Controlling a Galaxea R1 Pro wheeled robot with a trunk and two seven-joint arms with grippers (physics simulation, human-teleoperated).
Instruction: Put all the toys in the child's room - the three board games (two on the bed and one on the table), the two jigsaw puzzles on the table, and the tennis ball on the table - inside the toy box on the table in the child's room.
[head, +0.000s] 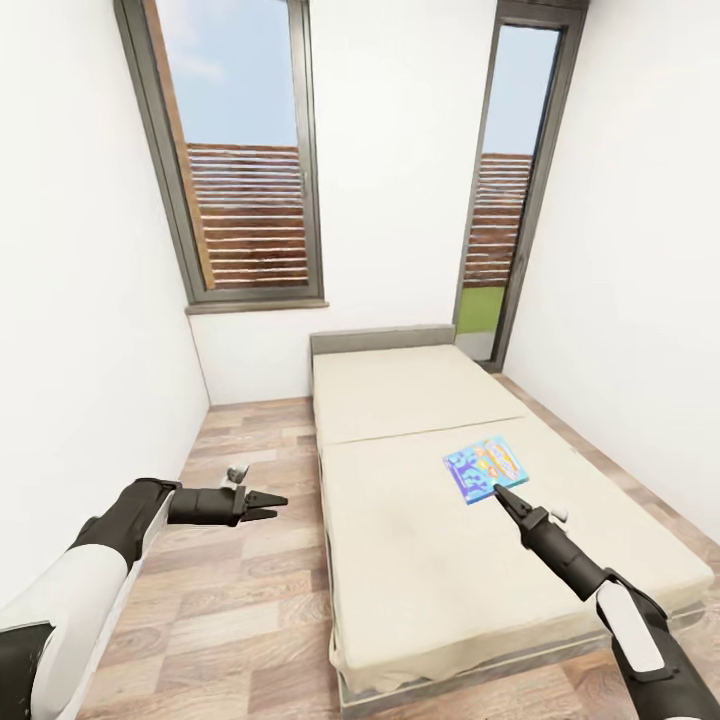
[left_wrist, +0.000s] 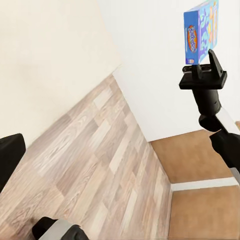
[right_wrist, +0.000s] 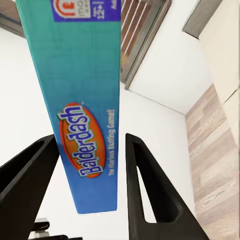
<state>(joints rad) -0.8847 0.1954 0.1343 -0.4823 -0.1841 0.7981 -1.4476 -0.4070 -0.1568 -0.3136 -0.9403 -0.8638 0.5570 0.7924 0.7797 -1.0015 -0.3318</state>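
Right pincer (head: 497, 489) closed, gripping board game (head: 486, 467) edge above bed (head: 420, 590); left pincer (head: 276, 504) open over floor (head: 250, 590).

A small, mostly blue board game (head: 486, 467) is held above the beige bed (head: 420, 400), tilted askew.

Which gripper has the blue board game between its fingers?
The right gripper: its closed fingers grip the board game edge over the bed. The left gripper hangs open over the floor.
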